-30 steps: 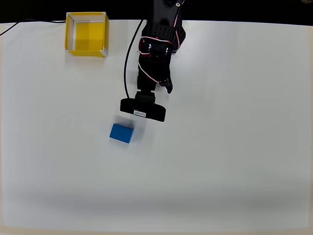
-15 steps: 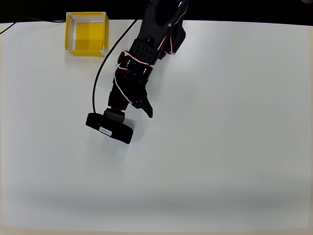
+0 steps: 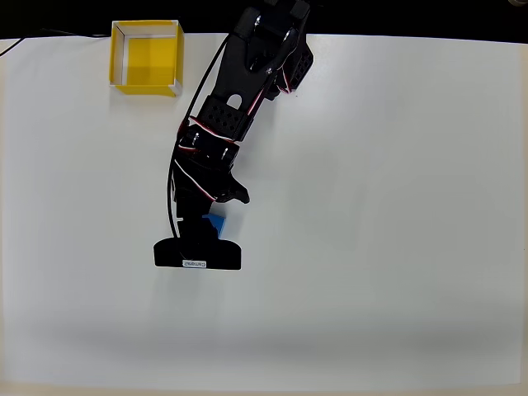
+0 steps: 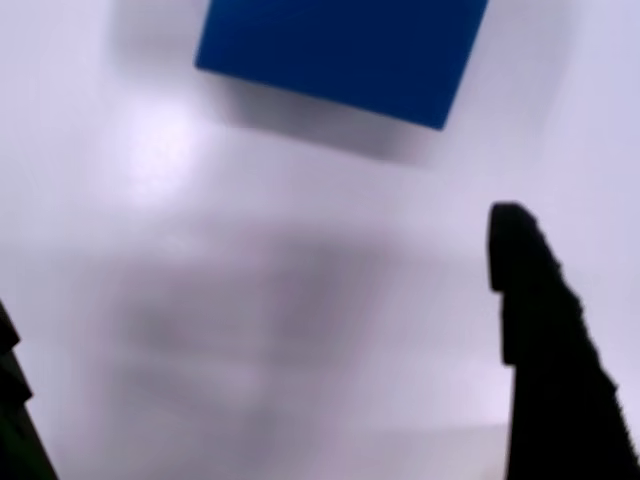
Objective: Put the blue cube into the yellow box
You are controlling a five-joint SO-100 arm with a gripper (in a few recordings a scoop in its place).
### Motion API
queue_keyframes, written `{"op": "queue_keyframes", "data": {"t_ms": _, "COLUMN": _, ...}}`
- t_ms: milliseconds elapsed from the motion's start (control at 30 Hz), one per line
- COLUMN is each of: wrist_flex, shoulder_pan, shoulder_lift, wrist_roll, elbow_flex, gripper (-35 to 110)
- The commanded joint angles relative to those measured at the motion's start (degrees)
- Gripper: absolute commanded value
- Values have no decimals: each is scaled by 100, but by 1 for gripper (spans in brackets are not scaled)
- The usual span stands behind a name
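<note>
1. On the white table, seen from the overhead view, the black arm reaches from the top edge down and to the left, and its wrist camera bar lies across the lower end.
2. Under this arm, only a small corner of the blue cube shows, just above the camera bar; the rest is covered by the arm.
3. From the wrist view, the blue cube lies flat on the table at the top of the picture, slightly turned, with a soft shadow below it.
4. The gripper has its two fingers spread wide apart: one dark fingertip stands at the right side, the other fingertip only at the lower left edge.
5. Between the fingers there is only bare table; the cube lies ahead of the tips and does not touch them.
6. The yellow box stands at the top left of the table in the overhead view, open side up, well apart from the cube and from the gripper.
</note>
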Motion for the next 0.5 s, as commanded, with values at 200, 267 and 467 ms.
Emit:
{"op": "queue_keyframes", "data": {"t_ms": 200, "wrist_flex": 809, "shoulder_pan": 413, "shoulder_lift": -914, "wrist_roll": -1907, "elbow_flex": -1828, "gripper": 53}}
{"op": "queue_keyframes", "data": {"t_ms": 267, "wrist_flex": 738, "shoulder_pan": 448, "shoulder_lift": -1204, "wrist_roll": -2092, "elbow_flex": -2083, "gripper": 53}}
{"op": "queue_keyframes", "data": {"t_ms": 467, "wrist_flex": 677, "shoulder_pan": 457, "shoulder_lift": -1969, "wrist_roll": -2329, "elbow_flex": -2874, "gripper": 53}}
